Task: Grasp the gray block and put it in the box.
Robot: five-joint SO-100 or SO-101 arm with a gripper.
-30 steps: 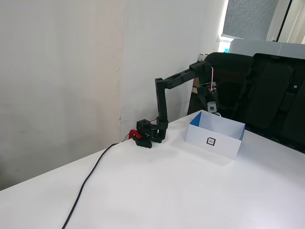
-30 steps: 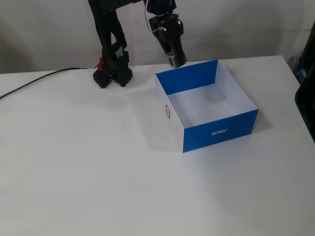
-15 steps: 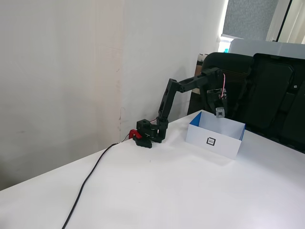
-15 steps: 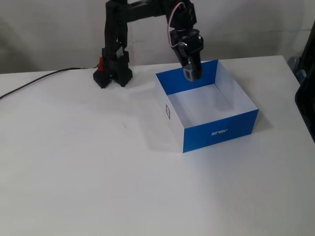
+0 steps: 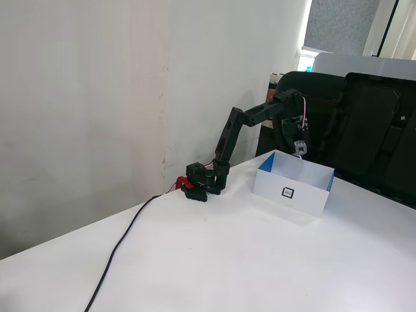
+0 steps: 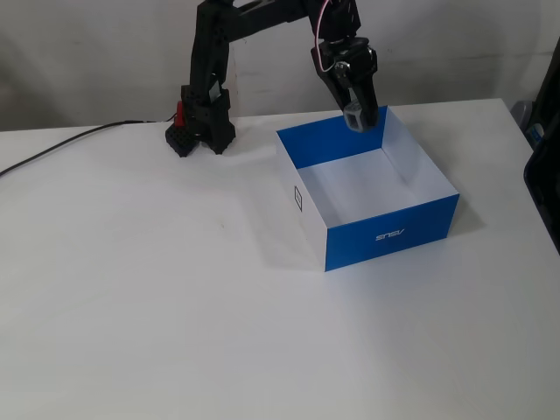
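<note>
In a fixed view from the side, the arm (image 5: 250, 117) reaches from its base (image 5: 205, 182) at 9 o'clock of the box (image 5: 294, 184) out over the box's far wall. The gripper (image 5: 299, 148) points down, just above the rim. A small pale-gray shape sits at its tip; it appears to be the block (image 5: 299, 147), though it is too small here to confirm.

In a fixed view from above, the gripper (image 6: 357, 114) hangs at 12 o'clock of the box (image 6: 394, 232), over the back blue wall. The jaws stand narrow, clamped on the gray block (image 6: 354, 115). The block is off the floor, not yet inside.

Judgement: the step in hand is the release. Carry the block toward 6 o'clock, over the box's white floor, clear of the back wall, then lower before opening so it does not bounce out.
</note>
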